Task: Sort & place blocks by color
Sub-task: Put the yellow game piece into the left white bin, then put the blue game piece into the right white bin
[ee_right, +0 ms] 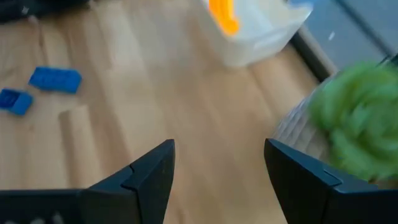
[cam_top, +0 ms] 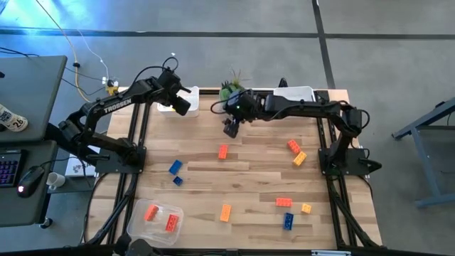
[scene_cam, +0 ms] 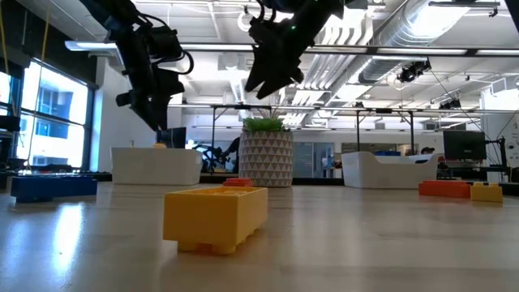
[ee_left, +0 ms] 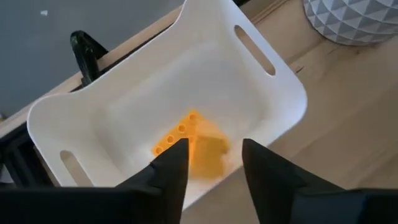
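While the left gripper point(ee_left: 214, 163) hovers part-open over the white tray point(ee_left: 261, 93) at the table's point(cam_top: 249, 178) far edge, yellow blocks point(ee_left: 193, 140) lie inside; the right gripper point(ee_right: 217, 165) gapes empty beside the plant point(cam_top: 232, 87).

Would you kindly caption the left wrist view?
Left gripper, open, above white plastic tray holding yellow-orange toy bricks.

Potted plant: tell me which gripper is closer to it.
Right. The right gripper hangs just in front of the potted plant, jaws open and empty; the left gripper is off to the side, over the white tray.
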Controlling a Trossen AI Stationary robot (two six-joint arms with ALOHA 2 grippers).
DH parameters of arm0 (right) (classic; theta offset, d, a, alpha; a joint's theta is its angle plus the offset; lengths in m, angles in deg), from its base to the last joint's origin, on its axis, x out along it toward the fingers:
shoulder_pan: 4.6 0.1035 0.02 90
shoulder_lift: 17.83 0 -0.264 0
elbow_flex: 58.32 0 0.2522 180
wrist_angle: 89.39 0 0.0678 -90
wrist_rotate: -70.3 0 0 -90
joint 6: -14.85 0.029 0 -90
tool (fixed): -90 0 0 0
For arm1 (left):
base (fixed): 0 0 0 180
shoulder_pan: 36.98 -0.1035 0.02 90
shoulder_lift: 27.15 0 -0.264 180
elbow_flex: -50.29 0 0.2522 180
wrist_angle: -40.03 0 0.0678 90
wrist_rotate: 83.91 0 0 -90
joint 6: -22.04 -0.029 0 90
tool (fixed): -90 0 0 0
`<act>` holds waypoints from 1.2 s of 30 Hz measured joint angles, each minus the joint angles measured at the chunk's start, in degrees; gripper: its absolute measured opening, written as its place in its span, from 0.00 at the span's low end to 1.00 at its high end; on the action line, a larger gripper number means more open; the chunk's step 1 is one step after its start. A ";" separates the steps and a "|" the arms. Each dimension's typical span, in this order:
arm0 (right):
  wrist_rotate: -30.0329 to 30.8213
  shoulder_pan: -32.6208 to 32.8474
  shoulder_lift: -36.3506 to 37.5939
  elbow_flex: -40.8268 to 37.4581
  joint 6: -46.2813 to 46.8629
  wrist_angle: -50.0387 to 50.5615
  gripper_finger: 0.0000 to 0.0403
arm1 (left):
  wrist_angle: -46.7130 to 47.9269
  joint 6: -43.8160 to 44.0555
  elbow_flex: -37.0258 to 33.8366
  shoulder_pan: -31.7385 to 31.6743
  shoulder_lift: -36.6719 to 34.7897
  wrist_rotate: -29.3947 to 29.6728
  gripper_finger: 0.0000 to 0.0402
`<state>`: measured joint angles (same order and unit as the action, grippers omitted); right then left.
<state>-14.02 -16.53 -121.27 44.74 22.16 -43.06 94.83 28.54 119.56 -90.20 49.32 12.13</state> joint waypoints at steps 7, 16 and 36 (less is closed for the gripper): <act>-1.14 4.23 0.00 0.00 14.91 9.90 0.58 | -0.09 -1.80 0.00 -0.01 0.00 0.10 0.46; -5.76 11.94 0.00 0.00 37.08 21.46 0.58 | -0.26 -3.74 0.00 -0.01 0.02 -2.67 0.49; 4.83 31.81 0.02 -0.17 91.90 44.87 0.58 | -0.57 -3.76 0.00 2.47 0.02 -4.16 0.49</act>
<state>-9.19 15.29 -121.24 44.57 114.06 1.81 94.26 24.78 119.56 -87.73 49.34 7.97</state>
